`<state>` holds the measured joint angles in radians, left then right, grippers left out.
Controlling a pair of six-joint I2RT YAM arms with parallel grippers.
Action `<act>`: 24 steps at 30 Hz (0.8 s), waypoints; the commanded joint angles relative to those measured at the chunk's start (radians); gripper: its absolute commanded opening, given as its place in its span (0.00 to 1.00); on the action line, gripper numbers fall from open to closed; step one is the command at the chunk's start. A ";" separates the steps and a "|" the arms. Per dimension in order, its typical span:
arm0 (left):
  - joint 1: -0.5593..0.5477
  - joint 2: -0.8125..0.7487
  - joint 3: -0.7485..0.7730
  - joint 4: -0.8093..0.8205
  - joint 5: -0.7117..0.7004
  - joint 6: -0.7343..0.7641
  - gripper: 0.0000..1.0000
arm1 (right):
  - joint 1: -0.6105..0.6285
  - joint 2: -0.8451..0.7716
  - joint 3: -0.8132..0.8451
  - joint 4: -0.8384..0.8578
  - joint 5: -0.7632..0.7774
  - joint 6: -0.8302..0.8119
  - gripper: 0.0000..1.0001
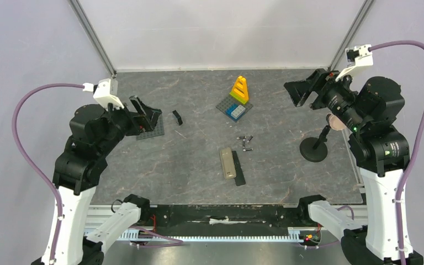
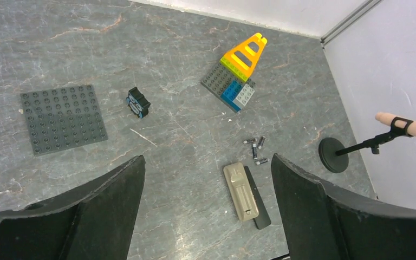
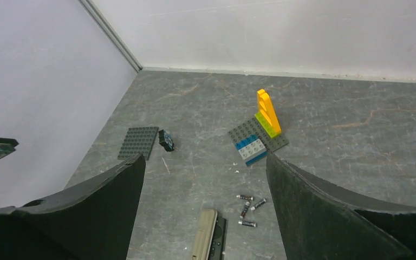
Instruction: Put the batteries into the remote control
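Both hands are raised with their fingers spread wide and nothing between them: the left hand (image 1: pixel 143 113) by a grey square studded plate (image 2: pixel 65 119), the right hand (image 1: pixel 301 91) at the far right. The slim tan-grey remote control (image 1: pixel 228 162) lies slot-up mid-tabletop (image 1: pixel 287 176), against a flat black strip (image 1: pixel 239 175). A few small dark cylindrical batteries (image 1: pixel 246 142) lie loose just beyond it. Any lettering is too small to read.

Table (image 1: pixel 199 160): dark grey, stone-veined, matt. Remote (image 2: pixel 241 190): tan plastic, dull and smooth. Batteries (image 2: pixel 255 149): dark sleeves with a slight sheen, bright metallic ends. Plate (image 2: pixel 64 118): grey studded plastic, matt. Yellow brick (image 2: pixel 245 54): smooth plastic, faintly glossy. Stand (image 2: pixel 333 154): black matt base and rod, carrying a pale wood-like peg (image 2: pixel 411 130). Left fingers (image 2: pixel 86 216): black, matt, coarse-edged. Cables (image 1: pixel 55 85): purple, smooth sheath.
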<state>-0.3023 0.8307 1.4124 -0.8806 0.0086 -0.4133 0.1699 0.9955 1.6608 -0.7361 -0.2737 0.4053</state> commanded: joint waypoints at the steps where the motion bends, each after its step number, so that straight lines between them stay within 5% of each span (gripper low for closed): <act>1: 0.004 -0.021 -0.014 0.043 -0.004 -0.060 0.91 | -0.005 -0.037 -0.055 0.065 0.044 -0.012 0.84; 12: 0.003 -0.069 -0.228 0.162 0.094 -0.106 0.91 | -0.004 -0.062 -0.259 0.255 -0.036 -0.056 0.70; 18: 0.002 -0.024 -0.413 0.253 0.289 -0.218 0.91 | 0.054 -0.017 -0.347 0.323 -0.175 0.020 0.64; 24: -0.101 0.016 -0.639 0.433 0.303 -0.354 0.91 | 0.300 -0.016 -0.504 0.321 0.078 0.054 0.60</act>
<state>-0.3264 0.8288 0.8745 -0.6125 0.2649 -0.6346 0.3347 0.9813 1.2343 -0.4526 -0.3347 0.4225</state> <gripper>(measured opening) 0.913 0.604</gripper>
